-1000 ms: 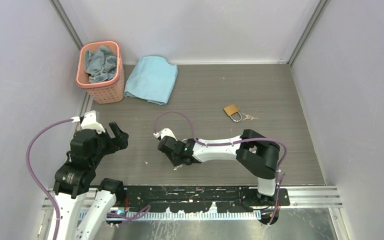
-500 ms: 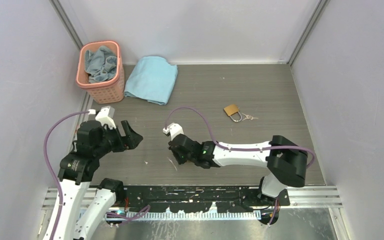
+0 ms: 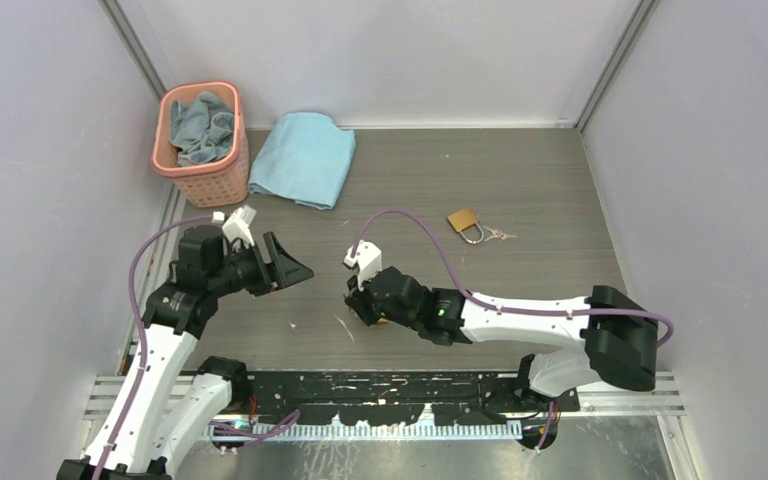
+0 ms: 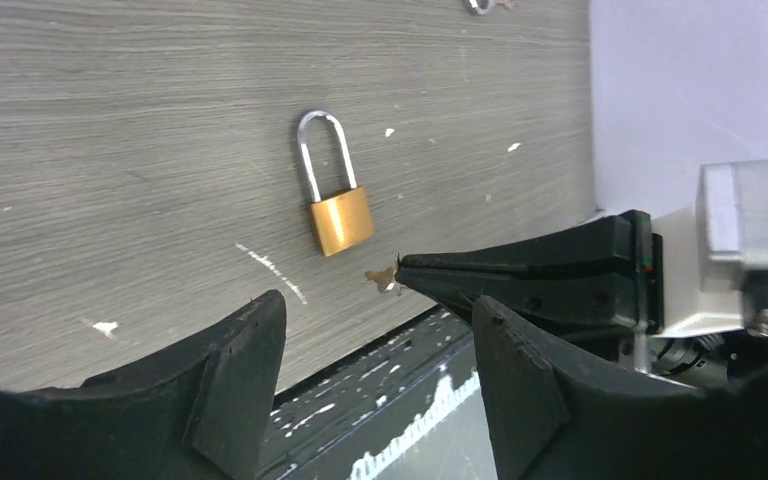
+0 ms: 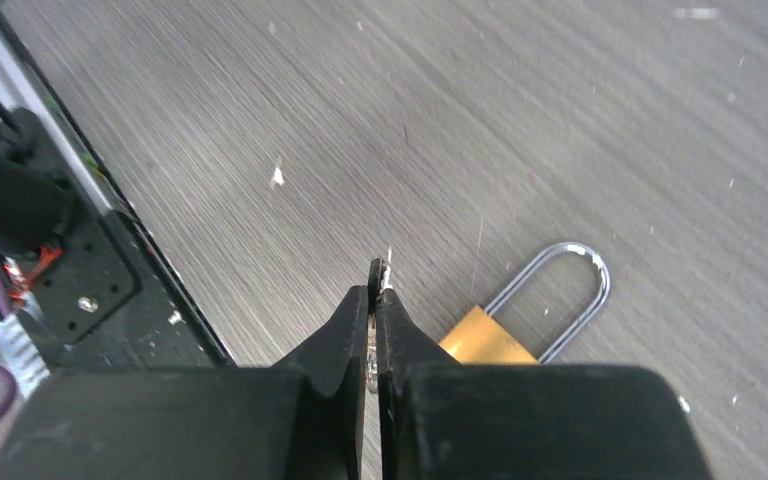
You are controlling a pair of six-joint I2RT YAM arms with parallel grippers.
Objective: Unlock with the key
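Note:
A brass padlock [image 5: 482, 342] with a closed silver shackle lies flat on the grey table, just right of my right gripper's tips and partly under its fingers. It also shows in the left wrist view [image 4: 339, 221]. In the top view only a gold sliver [image 3: 385, 322] shows beneath the arm. My right gripper [image 5: 377, 272] is shut on a thin silver key whose tip pokes out past the fingertips; in the top view it [image 3: 354, 301] is raised well above the table. My left gripper [image 4: 378, 305] is open and empty, raised left of the padlock [image 3: 298, 270].
A second brass padlock [image 3: 464, 220] with a small bunch of keys [image 3: 498, 235] lies further back on the right. A pink basket [image 3: 201, 140] with cloth and a folded blue towel [image 3: 304, 158] are at the back left. The black rail [image 3: 390, 385] runs along the near edge.
My left arm has swung forward and right towards the table's middle, still open. My right arm has lifted its shut gripper up from the table.

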